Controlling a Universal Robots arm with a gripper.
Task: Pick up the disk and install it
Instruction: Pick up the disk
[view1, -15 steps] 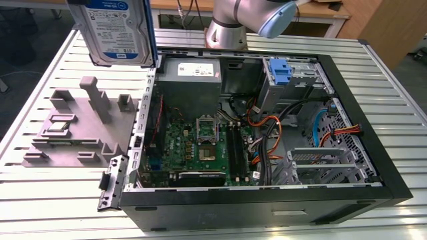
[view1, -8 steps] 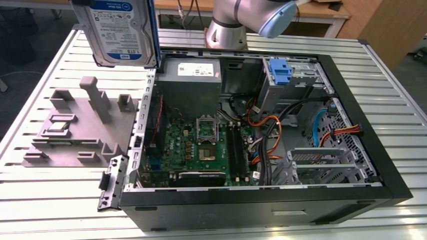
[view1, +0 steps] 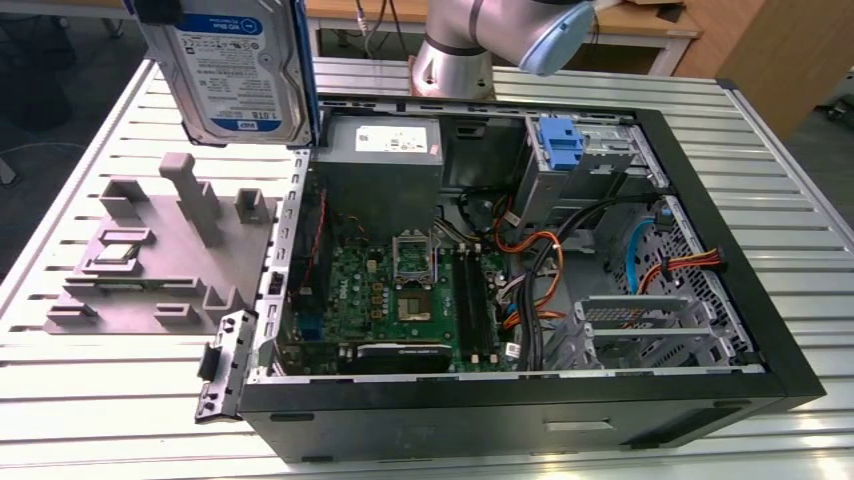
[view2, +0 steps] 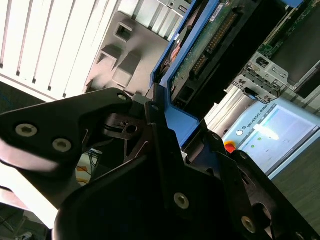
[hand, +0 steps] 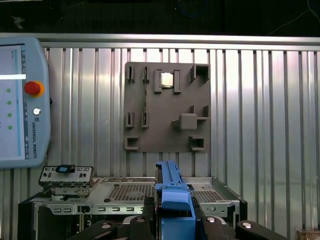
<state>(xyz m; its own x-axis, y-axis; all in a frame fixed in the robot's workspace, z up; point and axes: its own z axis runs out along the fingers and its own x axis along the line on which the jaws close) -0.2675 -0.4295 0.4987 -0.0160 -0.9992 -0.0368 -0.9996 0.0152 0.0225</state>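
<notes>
The disk (view1: 240, 70), a silver-grey drive with a white-and-blue label in a blue carrier bracket, hangs upright in the air at the exterior view's upper left. It is above the far corner of the grey fixture plate (view1: 160, 250) and just outside the open computer case (view1: 534, 390). In both wrist views my gripper (hand: 172, 220) is shut on the blue carrier's edge (hand: 172, 192). Its black fingers (view2: 125, 125) press against the carrier's sides. The second wrist view shows the disk's (view2: 210, 45) circuit-board underside.
Inside the case are a motherboard (view1: 400, 290), a grey power supply (view1: 380, 150), a blue caddy (view1: 561, 140) at the far right and a metal drive cage (view1: 634, 320). The arm's base (view1: 454, 55) stands behind the case. A teach pendant (hand: 20, 100) lies on the slatted table.
</notes>
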